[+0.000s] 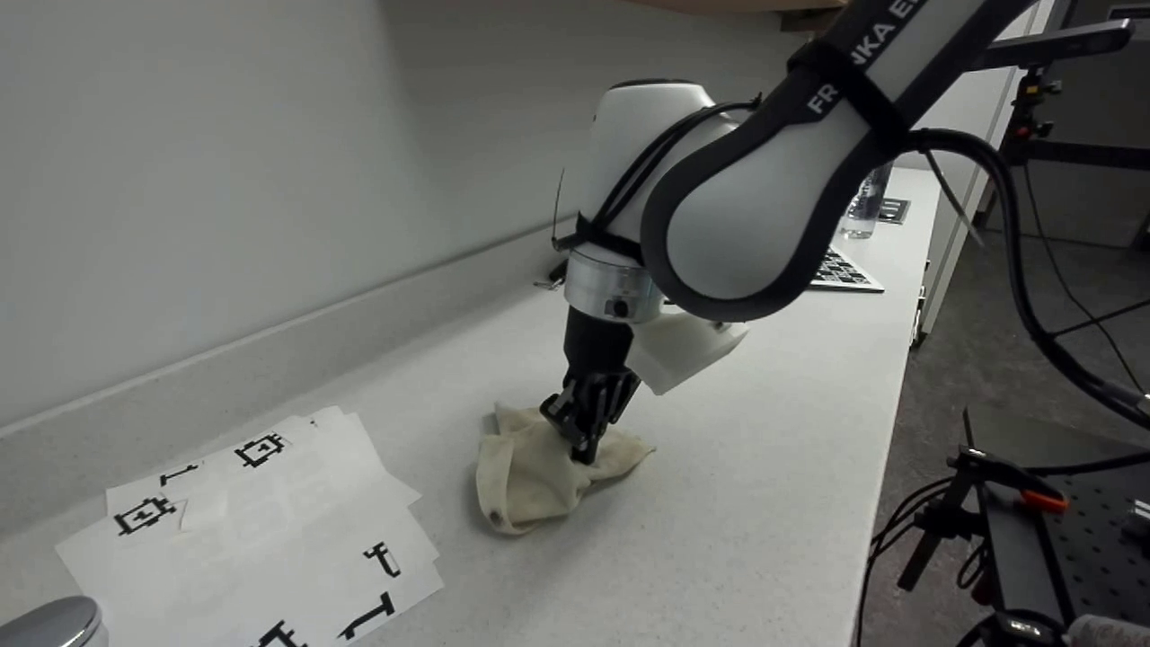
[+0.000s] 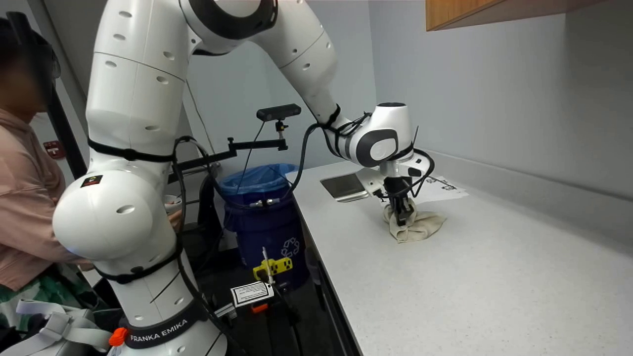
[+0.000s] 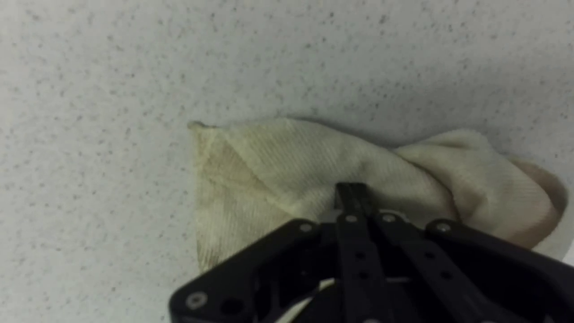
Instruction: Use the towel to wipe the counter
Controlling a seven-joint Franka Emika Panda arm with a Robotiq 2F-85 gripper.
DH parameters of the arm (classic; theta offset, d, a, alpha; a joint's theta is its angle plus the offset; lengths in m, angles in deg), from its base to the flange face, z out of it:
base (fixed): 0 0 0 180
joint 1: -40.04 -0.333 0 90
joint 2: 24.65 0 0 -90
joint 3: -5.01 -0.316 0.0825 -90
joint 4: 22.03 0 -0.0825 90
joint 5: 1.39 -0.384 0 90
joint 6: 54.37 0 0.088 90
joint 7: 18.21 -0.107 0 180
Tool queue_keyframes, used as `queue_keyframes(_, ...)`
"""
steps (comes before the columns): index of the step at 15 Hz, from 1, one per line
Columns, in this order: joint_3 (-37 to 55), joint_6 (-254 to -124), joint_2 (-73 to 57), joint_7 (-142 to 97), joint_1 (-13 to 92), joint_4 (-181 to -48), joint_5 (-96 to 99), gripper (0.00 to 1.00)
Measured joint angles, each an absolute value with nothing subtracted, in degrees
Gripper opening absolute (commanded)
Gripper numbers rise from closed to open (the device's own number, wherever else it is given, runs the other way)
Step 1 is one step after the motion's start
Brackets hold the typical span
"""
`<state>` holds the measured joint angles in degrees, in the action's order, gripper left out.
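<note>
The towel is a crumpled beige cloth [image 1: 530, 481] on the white speckled counter [image 1: 719, 521]. It also shows in an exterior view [image 2: 426, 225] and in the wrist view [image 3: 287, 157], with one corner flat and the other end bunched. My gripper [image 1: 584, 447] points down onto the middle of the towel, and its tips touch the cloth. In the wrist view the two black fingers [image 3: 353, 193] are shut together. No cloth shows between them, and the very ends of the tips are hard to make out against the folds.
Printed paper sheets [image 1: 269, 530] lie on the counter beside the towel. A wall with a low backsplash [image 1: 269, 332] runs along the back. A checkered board [image 1: 844, 272] and a bottle [image 1: 864, 207] stand farther along. A dark flat metallic object [image 2: 345, 188] lies near the counter's edge.
</note>
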<state>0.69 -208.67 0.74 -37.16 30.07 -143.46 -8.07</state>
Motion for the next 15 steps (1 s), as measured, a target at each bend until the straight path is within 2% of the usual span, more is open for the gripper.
queue_keyframes(7, 5.9, -208.7, 5.1, -37.1, 30.1, -137.0, -2.9, 0.00)
queue_keyframes(15, 6.6, -208.6, 9.3, -36.5, 30.1, -130.4, -1.7, 0.00)
